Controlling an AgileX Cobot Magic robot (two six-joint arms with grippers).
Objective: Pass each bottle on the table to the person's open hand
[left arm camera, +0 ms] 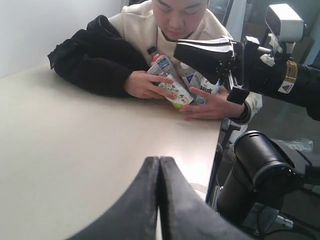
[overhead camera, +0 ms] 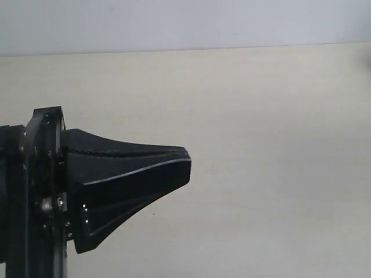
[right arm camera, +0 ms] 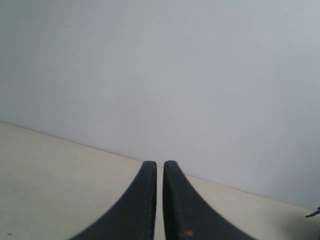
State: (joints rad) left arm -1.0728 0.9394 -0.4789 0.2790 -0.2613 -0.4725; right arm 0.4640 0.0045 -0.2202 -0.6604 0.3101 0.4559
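Note:
No bottle stands on the table in the exterior view. In the left wrist view the person's hands cradle a cluster of small clear bottles at the table's far edge, one with a green-white label, others blue-white behind it. Both hands hold them. My left gripper is shut and empty, high over the table; it is also the black gripper in the exterior view. My right gripper is shut and empty, and its black fingers are raised high.
A person in a cream jacket with a black sleeve leans over the far table edge. The right arm's black joints stand beyond the table's side edge. A pale wall rises behind the table.

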